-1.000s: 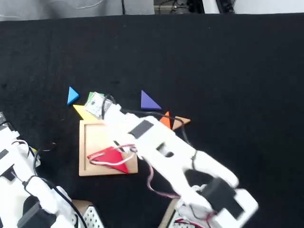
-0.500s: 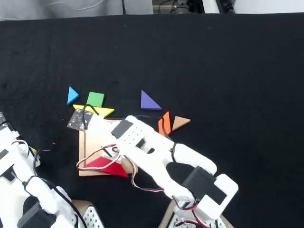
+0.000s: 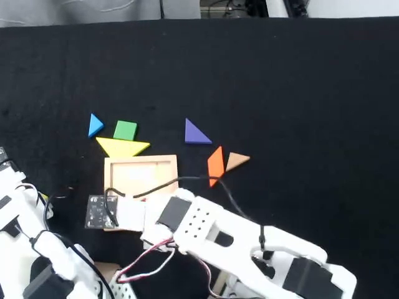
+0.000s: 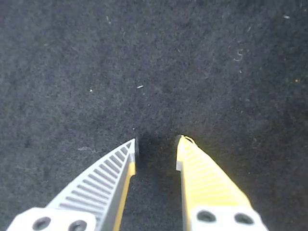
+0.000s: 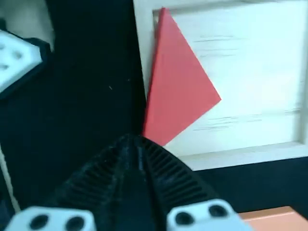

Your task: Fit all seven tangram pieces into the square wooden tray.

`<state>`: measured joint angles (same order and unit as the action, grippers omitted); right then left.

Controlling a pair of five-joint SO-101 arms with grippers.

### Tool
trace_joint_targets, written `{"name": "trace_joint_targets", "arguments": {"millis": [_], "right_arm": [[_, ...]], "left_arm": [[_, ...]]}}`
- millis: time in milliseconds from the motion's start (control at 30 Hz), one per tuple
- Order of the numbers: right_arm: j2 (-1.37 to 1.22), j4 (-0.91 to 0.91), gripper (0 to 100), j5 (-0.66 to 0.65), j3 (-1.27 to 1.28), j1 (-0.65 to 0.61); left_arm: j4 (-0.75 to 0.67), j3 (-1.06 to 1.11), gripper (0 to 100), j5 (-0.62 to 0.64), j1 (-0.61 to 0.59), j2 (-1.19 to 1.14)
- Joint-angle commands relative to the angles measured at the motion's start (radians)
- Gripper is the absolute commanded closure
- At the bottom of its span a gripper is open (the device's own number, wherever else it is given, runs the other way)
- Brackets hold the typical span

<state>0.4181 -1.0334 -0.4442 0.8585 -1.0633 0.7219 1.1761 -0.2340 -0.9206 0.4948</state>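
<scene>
Nearest us, the left gripper (image 4: 156, 142) hangs over the black counter (image 3: 299, 93), its fingers a narrow gap apart and holding nothing. The right gripper (image 5: 138, 139) has its fingers pressed together, their tip at the near corner of the red triangle (image 5: 178, 82); we cannot tell whether they pinch it. That triangle lies in the wooden tray (image 3: 140, 160), one long edge along a side rim and its near corner riding onto that rim. Pale tray floor shows beyond it. Past the far rim, the yellow triangle (image 3: 123, 147) points at the tray, just beside it. The green square (image 3: 125, 130) touches it, with the blue triangle (image 3: 95, 124) alongside. The orange piece (image 3: 216, 163) and tan triangle (image 3: 237, 161) touch off the far corner; the purple triangle (image 3: 196, 132) lies farther, apart. Black counter stretches wide beyond.
</scene>
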Motion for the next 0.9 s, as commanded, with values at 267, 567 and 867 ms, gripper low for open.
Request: {"name": "trace_joint_targets", "arguments": {"millis": [267, 567, 867], "right_arm": [[-0.298, 0.021, 98.8, 0.017, -0.131, 0.028], [-0.300, -0.037, 98.8, 0.009, -0.225, 0.078], [-0.300, 0.003, 98.8, 0.008, -0.223, 0.230]], "left_arm": [[0.000, -0.012, 85, -0.003, -0.137, 0.023], [0.005, -0.013, 85, -0.003, -0.130, 0.023], [0.008, -0.016, 85, 0.000, -0.056, 0.023]]}}
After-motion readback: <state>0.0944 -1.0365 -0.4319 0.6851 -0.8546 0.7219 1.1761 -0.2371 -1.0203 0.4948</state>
